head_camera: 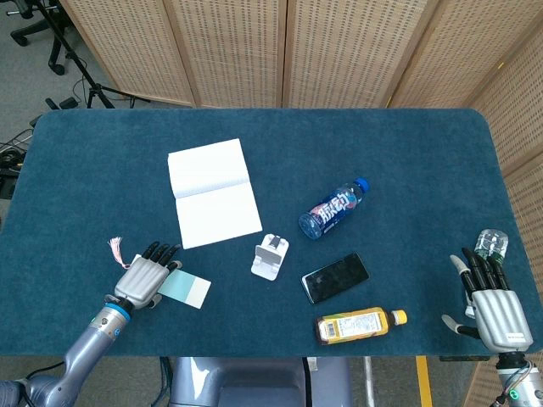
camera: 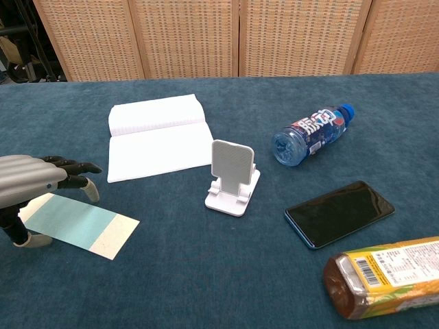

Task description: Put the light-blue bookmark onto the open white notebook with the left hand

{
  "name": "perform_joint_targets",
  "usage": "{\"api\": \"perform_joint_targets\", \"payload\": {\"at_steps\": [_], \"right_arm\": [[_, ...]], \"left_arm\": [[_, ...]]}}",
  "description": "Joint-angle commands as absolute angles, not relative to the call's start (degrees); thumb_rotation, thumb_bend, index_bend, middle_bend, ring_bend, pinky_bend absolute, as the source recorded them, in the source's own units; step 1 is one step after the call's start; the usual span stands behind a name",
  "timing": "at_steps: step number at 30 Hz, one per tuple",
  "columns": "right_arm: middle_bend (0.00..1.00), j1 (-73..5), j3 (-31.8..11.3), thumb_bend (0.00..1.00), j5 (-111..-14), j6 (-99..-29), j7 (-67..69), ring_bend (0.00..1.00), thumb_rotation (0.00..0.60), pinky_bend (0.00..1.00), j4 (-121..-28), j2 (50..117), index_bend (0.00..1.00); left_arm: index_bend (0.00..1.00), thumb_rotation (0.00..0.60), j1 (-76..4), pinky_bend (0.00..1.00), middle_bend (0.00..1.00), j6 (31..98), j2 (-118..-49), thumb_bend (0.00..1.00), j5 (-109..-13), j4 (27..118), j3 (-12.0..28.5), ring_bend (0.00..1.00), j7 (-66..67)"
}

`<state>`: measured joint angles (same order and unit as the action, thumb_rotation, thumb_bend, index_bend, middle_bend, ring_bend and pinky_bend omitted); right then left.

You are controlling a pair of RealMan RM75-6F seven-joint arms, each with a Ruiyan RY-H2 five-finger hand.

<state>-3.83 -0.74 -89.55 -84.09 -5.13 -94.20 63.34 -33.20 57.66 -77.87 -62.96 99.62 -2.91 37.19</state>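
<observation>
The light-blue bookmark (camera: 75, 223) with a cream end lies flat on the blue table near the front left; it shows too in the head view as the bookmark (head_camera: 185, 289). My left hand (head_camera: 144, 276) hovers over its left end, fingers stretched out flat and apart, holding nothing; the chest view shows the left hand (camera: 34, 181) just above the card. The open white notebook (head_camera: 212, 192) lies farther back, beyond the hand. My right hand (head_camera: 490, 301) hovers open at the table's front right corner.
A white phone stand (camera: 232, 177) stands in the middle. A lying water bottle (camera: 312, 134), a black phone (camera: 339, 213) and a yellow-labelled drink bottle (camera: 387, 275) are to the right. A pink tassel (head_camera: 116, 249) lies left of the hand. Another bottle (head_camera: 491, 243) stands near the right hand.
</observation>
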Motion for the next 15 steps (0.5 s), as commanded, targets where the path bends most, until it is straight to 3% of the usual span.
{"api": "perform_joint_targets", "payload": {"at_steps": [1, 15], "right_arm": [[0.0, -3.84, -0.73, 0.0, -89.53, -84.03, -5.16, 0.0, 0.6, 0.0, -94.18, 63.35, 0.0], [0.0, -3.8, -0.73, 0.0, -89.56, -84.11, -5.11, 0.0, 0.6, 0.0, -94.21, 63.35, 0.0]], "left_arm": [[0.27, 0.6, -33.25, 0.0, 0.0, 57.71, -77.93, 0.26, -62.92, 99.52, -2.91, 0.0, 37.23], [0.27, 0.6, -33.57, 0.0, 0.0, 57.85, -78.44, 0.26, -62.58, 99.15, -3.25, 0.0, 37.94]]}}
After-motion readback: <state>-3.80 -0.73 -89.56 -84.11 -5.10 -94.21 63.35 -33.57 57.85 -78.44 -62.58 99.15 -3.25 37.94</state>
